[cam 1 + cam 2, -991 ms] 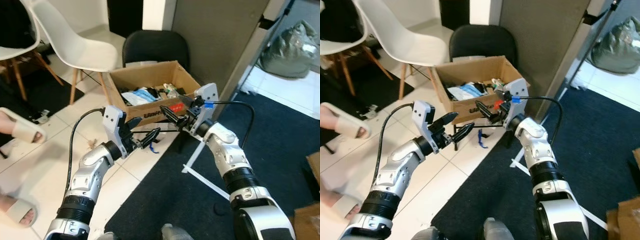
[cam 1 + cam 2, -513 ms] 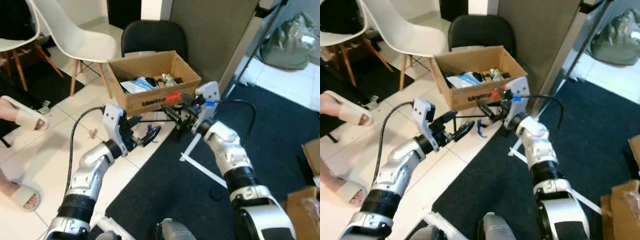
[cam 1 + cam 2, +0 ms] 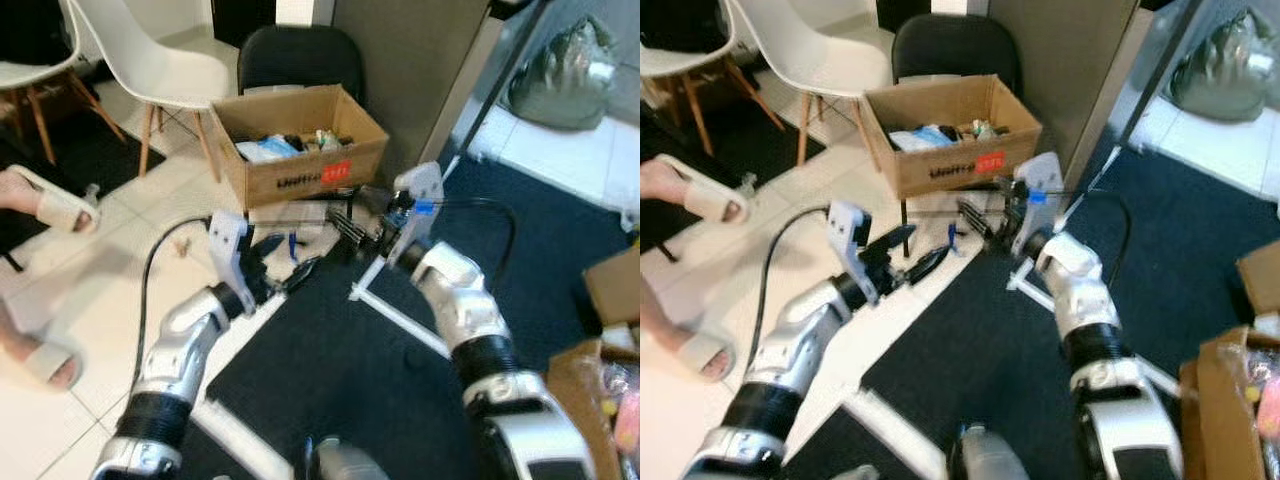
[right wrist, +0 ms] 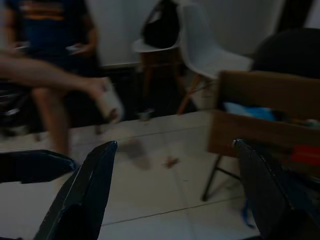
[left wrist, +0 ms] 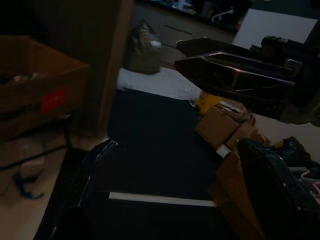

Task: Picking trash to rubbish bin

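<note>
The open brown cardboard box (image 3: pixel 300 140) full of trash now sits farther from the robot than a second ago, as the view has pulled back. It stands on a stand ahead. The right gripper (image 3: pixel 345 222) is nearer to it than the left gripper (image 3: pixel 285 272). Both are open and empty.

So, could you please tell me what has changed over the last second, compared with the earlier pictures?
Mainly the view: the head camera has drawn back and swung right, so the cardboard box sits higher in the picture, while more dark carpet and another box have come into view. The left gripper and right gripper remain open, holding nothing. The box on the stand looks unmoved.
</note>
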Controlling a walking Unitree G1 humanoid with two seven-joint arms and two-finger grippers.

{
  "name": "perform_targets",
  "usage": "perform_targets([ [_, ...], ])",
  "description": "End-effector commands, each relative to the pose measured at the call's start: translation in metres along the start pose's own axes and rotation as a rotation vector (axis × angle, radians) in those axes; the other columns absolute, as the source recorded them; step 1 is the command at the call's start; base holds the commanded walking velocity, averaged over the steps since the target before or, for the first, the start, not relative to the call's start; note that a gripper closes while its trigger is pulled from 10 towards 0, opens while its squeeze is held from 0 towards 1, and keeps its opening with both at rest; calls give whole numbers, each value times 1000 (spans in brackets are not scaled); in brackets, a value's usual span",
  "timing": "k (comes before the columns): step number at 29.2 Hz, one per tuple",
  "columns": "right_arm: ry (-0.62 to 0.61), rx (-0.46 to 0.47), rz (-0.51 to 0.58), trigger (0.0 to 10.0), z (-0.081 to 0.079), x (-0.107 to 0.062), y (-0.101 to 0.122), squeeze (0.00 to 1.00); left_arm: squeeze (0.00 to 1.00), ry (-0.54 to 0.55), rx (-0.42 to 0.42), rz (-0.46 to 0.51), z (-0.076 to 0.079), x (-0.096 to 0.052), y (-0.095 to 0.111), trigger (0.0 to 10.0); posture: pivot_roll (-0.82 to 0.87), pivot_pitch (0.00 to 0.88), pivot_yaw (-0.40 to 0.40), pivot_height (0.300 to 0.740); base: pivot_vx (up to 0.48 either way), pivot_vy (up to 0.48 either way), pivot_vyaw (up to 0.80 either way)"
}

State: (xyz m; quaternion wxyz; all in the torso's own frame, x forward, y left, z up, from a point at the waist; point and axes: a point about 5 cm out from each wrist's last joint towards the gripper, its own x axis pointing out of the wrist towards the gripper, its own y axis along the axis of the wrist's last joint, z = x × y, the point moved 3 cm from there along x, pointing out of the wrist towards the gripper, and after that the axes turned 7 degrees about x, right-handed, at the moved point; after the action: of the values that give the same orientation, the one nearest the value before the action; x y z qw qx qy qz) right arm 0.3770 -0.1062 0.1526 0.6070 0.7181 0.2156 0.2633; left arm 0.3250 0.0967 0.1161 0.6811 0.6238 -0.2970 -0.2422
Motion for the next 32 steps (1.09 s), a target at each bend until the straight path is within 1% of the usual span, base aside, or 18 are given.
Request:
perform_targets([
  [1,-10,7,-9,10000,3,-3,-2,0,0,-8,1,-7,2,-1,-2,10000,-25,0,-64,740,-480,0,0],
  [25,-11,8,-4,10000,3,-3,-2,0,0,-10,-1,-9,1,-1,-4,10000,-23,0,-66,740,-479,0,0],
  [32,-11,7,-4,10000,3,-4,-2,0,0,-12,-4,-7,2,-1,-5,10000,-24,0,-66,740,-415,0,0],
])
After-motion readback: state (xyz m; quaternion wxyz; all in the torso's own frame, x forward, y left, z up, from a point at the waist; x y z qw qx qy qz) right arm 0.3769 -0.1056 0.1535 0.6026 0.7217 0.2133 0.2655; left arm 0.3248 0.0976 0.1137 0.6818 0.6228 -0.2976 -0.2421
